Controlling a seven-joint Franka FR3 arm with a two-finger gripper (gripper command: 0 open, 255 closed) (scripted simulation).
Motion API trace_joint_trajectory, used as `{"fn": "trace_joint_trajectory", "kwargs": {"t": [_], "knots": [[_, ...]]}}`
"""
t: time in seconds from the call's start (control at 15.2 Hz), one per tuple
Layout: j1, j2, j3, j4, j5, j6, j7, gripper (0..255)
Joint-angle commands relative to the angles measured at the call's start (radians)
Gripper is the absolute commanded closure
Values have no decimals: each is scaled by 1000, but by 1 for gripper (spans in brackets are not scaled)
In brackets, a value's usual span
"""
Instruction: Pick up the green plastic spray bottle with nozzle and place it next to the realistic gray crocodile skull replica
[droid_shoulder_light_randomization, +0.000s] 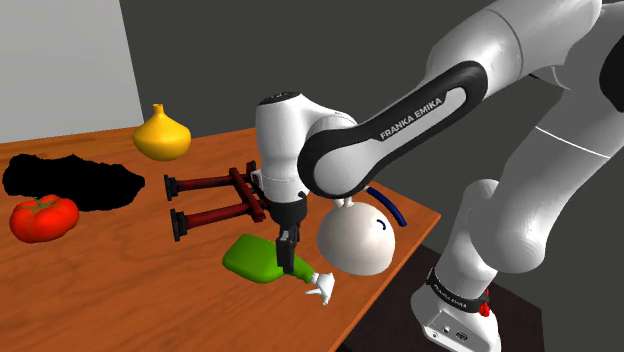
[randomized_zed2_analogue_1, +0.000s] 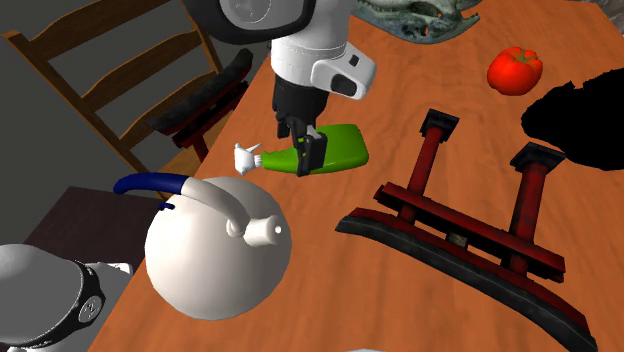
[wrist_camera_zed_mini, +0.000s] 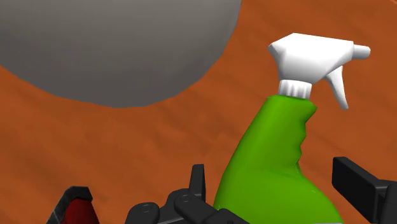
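The green spray bottle (droid_shoulder_light_randomization: 255, 258) lies on its side on the wooden table (droid_shoulder_light_randomization: 120, 290), its white nozzle (droid_shoulder_light_randomization: 322, 288) pointing toward the near edge. My gripper (droid_shoulder_light_randomization: 288, 256) is lowered over the bottle's neck end. In the wrist view the gripper (wrist_camera_zed_mini: 277, 181) is open; its fingers (wrist_camera_zed_mini: 356, 184) stand on either side of the green body (wrist_camera_zed_mini: 273, 165), with slivers of table showing between them and it. The second exterior view has the gripper (randomized_zed2_analogue_1: 308, 155) astride the bottle (randomized_zed2_analogue_1: 335, 150). The gray crocodile skull (randomized_zed2_analogue_1: 420, 15) sits at the table's far end.
A white teapot (droid_shoulder_light_randomization: 355, 240) with a blue handle stands close beside the bottle's nozzle. A dark red rack (droid_shoulder_light_randomization: 215, 200) lies behind the bottle. A tomato (droid_shoulder_light_randomization: 42, 218), a yellow gourd (droid_shoulder_light_randomization: 162, 135) and a flat black shape (droid_shoulder_light_randomization: 70, 182) lie farther off. A wooden chair (randomized_zed2_analogue_1: 110, 70) stands by the table.
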Motion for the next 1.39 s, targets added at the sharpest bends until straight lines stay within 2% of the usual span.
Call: {"fn": "trace_joint_trajectory", "kwargs": {"t": [0.0, 0.26, 0.73, 0.79, 1.32], "knots": [[1, 17, 4, -14, -4, 30, 3, 0], [1, 44, 9, -42, -10, 84, 10, 0], [1, 43, 9, -42, -10, 83, 10, 0], [1, 43, 9, -42, -10, 83, 10, 255], [1, 43, 9, -42, -10, 84, 10, 255]]}}
